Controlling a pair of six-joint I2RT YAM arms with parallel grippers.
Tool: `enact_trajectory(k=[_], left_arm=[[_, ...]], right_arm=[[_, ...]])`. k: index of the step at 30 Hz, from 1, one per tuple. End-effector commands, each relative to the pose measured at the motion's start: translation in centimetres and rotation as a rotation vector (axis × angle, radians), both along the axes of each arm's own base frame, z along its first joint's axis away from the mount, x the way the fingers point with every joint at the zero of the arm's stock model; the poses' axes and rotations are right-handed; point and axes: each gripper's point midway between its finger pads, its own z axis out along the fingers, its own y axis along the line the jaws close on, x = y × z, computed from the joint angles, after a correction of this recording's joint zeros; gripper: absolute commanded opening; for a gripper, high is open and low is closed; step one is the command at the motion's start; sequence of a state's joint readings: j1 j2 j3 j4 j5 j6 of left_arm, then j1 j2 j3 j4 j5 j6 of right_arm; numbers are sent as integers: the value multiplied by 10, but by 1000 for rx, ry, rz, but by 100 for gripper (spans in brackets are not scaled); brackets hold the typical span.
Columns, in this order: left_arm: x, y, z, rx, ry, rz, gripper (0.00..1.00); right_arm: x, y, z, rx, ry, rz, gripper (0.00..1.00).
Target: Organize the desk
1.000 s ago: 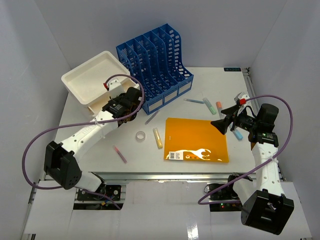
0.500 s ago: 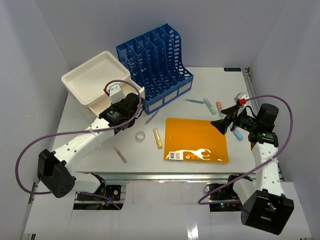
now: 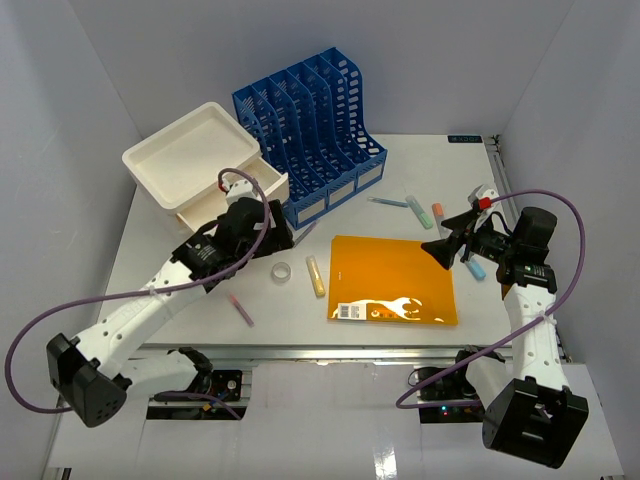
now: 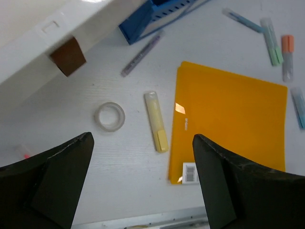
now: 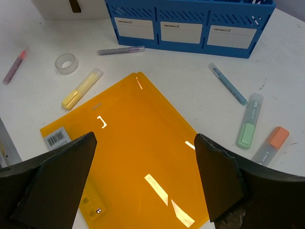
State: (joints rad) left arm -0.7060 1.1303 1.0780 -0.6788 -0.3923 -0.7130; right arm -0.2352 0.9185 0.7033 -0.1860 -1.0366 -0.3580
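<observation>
Bench (image 3: 420, 165): white-grey top, fills the view ahead of both arm bases. Mid-bench lies an orange folder (image 3: 395, 278), with a yellow highlighter (image 3: 315, 274) just beside its left edge and a tape roll (image 3: 282, 271) further left. Left end effector (image 4: 142, 137): spread, empty, in front of the drawer. Right end effector (image 5: 145, 137): spread, empty, over the folder.

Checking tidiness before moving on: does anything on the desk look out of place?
Yes: the yellow highlighter, tape roll, pink pen and green highlighter lie on the desk at mixed angles around the orange folder.
</observation>
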Motion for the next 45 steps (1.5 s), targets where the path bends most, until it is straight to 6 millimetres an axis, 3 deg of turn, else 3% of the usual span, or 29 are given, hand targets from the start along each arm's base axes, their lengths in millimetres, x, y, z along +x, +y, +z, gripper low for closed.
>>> enact_trajectory(k=[1,7,11,22,28,32,45], left_arm=[[-27,-45,14,-116,-33,-342,96],[-48,-92,-36,-112,144,-476,88],[-38,-104,-69,-22,197,-418,79],[4,-98,-142,192,268,-177,77],[18,-110,-156,212,281,-153,75],[23,-109,-161,228,285,-115,63],[11,-98,-191,258,360,-78,54]], right_arm=[[-4,4,2,1,-15,36,90],[-7,6,0,-8,-33,62,90],[-6,5,-3,-13,-31,61,90],[-4,3,-5,-15,-16,52,90],[-4,3,-5,-16,-15,52,90],[-3,3,-6,-17,-13,52,90],[-4,3,-5,-15,-15,54,90]])
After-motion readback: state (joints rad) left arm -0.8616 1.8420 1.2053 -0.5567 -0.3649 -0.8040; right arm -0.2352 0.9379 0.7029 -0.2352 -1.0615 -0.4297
